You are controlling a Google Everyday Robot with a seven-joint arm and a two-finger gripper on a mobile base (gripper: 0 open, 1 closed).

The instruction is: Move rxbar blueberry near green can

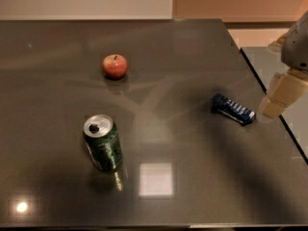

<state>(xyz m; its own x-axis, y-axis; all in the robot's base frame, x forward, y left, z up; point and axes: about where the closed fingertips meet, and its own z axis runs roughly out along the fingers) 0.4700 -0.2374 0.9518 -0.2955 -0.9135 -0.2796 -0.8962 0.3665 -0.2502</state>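
The rxbar blueberry (233, 109), a flat dark blue bar with white blocks, lies on the dark table (192, 57) at the right, near the table's right edge. The green can (102, 142) stands upright at the lower left, silver top and tab showing. My gripper (280, 96) comes in from the right edge, its pale end just right of the bar and a little apart from it.
A red apple (115, 65) sits on the table behind the can, toward the back left. The table's right edge runs diagonally just under my gripper. A bright light reflection lies on the table right of the can.
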